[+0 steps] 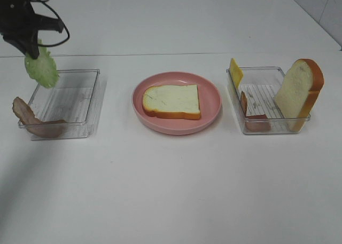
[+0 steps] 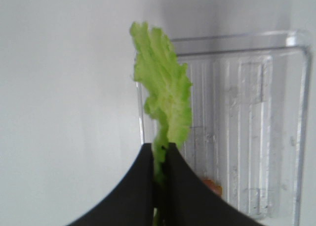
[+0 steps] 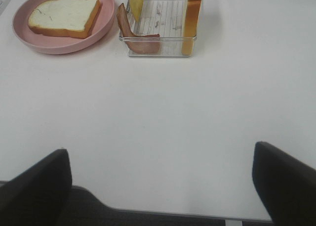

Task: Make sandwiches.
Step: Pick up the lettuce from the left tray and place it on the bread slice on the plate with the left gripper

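Green lettuce (image 1: 41, 68) hangs pinched in our left end effector (image 1: 33, 53) above the left tray (image 1: 80, 102). Only one bread (image 1: 172, 101) lies on the plate (image 1: 214, 108), so we judge the stack barely begun. Left wrist: it clamps the lettuce, hiding its base. Right wrist: our right end effector (image 3: 160, 186) gapes empty over the desk (image 3: 158, 112).

Plain white table (image 1: 171, 190), white surfaces behind it

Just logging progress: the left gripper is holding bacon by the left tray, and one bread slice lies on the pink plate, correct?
Not quite. The left gripper is holding lettuce instead; the left wrist view shows it. The rest is right.
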Motion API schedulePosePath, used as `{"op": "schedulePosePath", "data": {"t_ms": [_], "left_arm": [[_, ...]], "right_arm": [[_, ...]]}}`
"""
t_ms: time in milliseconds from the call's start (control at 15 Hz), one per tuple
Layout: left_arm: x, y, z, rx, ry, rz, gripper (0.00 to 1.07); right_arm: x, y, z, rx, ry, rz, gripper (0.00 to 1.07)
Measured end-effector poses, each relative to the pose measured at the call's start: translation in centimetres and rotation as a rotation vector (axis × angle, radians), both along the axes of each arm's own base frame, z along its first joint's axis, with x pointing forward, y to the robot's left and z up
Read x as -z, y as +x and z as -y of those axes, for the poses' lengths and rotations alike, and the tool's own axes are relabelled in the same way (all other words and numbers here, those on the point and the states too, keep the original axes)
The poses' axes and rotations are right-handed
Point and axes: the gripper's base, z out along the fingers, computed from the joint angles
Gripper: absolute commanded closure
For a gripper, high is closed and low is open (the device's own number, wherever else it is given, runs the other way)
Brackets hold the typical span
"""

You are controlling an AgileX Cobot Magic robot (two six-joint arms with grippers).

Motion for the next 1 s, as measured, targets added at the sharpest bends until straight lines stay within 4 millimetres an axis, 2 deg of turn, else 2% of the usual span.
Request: {"op": "schedulePosePath", "data": {"t_ms": [67, 267, 333, 400, 467, 533, 733, 867, 1000], "left_arm": [[-2.5, -0.1, 0.2, -0.002, -0.026, 0.065, 1.07], [-5.3, -0.8, 1.1, 0.004, -0.108, 0.125, 1.07], [-6.2, -1.3, 2.8, 0.038, -0.144, 0.137, 1.07], [-6.3, -1.4, 3.5, 0.051, -0.153, 0.137, 1.07], [-6.4, -1.8, 5.3, 0.086, -0.177, 0.134, 1.07], [-6.4, -2.5, 8.7, 0.157, -0.233, 0.12, 1.07], [-6.5, -4.1, 14.0, 0.28, -0.378, 0.082, 1.07], [-5.0, -4.9, 18.0, 0.363, -0.515, 0.021, 1.07], [-3.2, -4.8, 19.7, 0.398, -0.569, -0.012, 1.07]], "right_arm": [[0.0, 0.0, 0.0, 0.0, 0.0, 0.0, 0.11], [0.0, 0.0, 0.0, 0.0, 0.0, 0.0, 0.11], [0.0, 0.0, 0.0, 0.0, 0.0, 0.0, 0.11], [0.0, 0.0, 0.0, 0.0, 0.0, 0.0, 0.11], [0.0, 0.0, 0.0, 0.0, 0.0, 0.0, 0.11], [0.0, 0.0, 0.0, 0.0, 0.0, 0.0, 0.11], [0.0, 0.0, 0.0, 0.0, 0.0, 0.0, 0.11], [0.0, 0.0, 0.0, 0.0, 0.0, 0.0, 0.11], [0.0, 0.0, 0.0, 0.0, 0.0, 0.0, 0.11]]}}
